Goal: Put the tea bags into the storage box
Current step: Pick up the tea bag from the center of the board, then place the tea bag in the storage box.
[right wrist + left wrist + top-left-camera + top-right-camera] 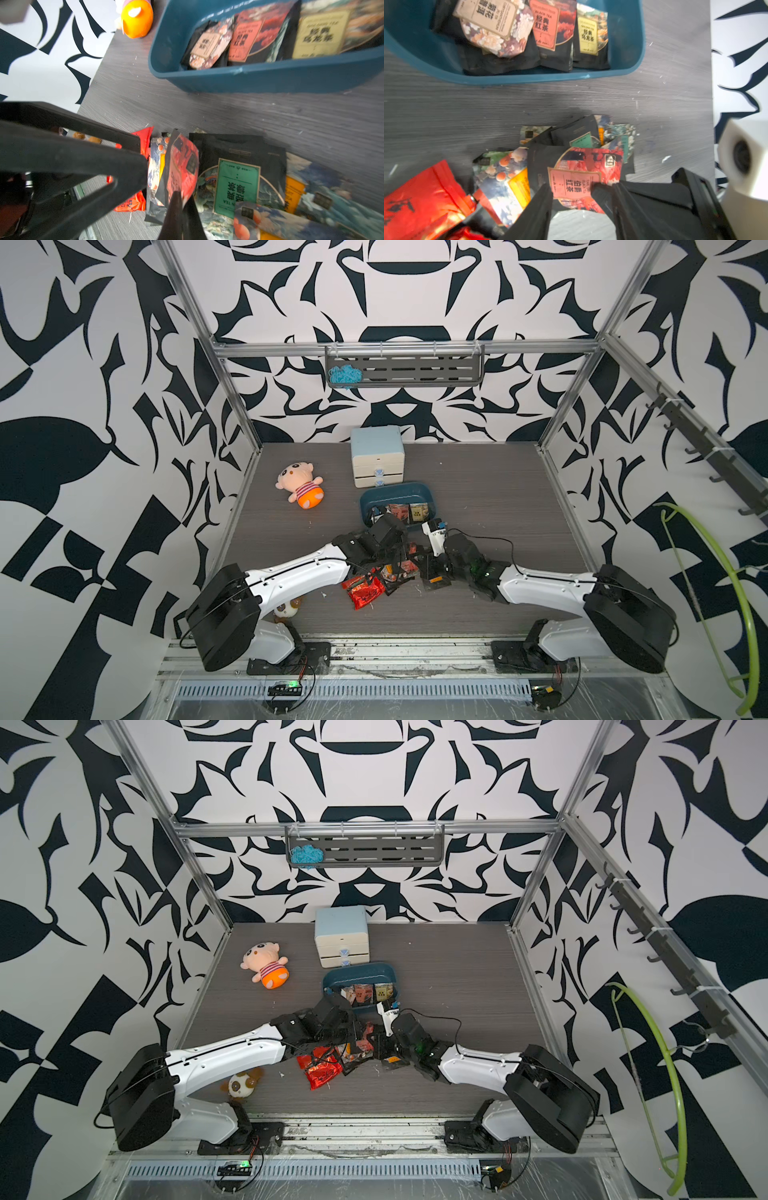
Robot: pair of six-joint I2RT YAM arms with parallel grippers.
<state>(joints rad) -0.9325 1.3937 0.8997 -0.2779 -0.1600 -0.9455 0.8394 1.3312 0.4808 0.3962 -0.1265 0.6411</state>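
Right end effector (182, 197) pinching red tea bag (182, 166) (tilted), storage box (270, 79) part-filled

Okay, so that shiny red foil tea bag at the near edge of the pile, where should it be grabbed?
Probably by its near end, coming straight down from the robot's side. The red foil tea bag lies crumpled and puffed, its far end against the other tea bags, while the near end juts onto bare table, leaving the jaws room on both sides.
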